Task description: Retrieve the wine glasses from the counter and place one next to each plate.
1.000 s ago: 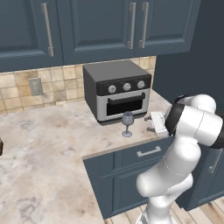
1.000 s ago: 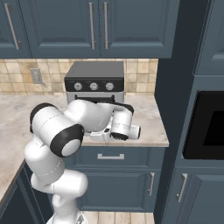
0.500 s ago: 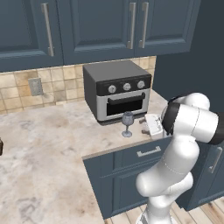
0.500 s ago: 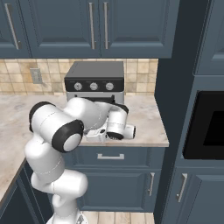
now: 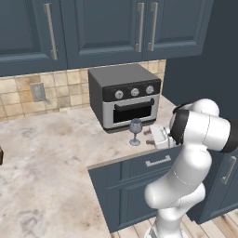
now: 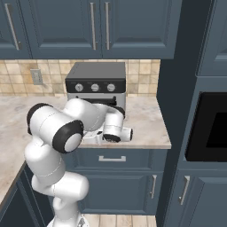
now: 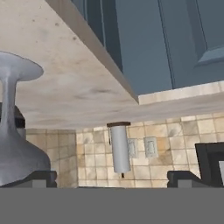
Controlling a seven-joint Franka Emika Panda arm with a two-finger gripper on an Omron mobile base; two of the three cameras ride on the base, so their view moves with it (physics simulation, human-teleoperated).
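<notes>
Marble counter (image 5: 56, 148) edge | wine glass (image 5: 135, 131) beside spread fingers (image 7: 40, 176)

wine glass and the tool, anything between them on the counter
Nothing. In the left base view only bare counter separates the wine glass from the open tool to its right. The toaster oven stands behind the glass.

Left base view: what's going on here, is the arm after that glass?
Looks like it. The white arm has its pincer low over the counter, open and empty, just right of a wine glass standing upright in front of the toaster oven. In the hand view the glass sits off to one side, not between the fingertips. Nothing is held.
</notes>
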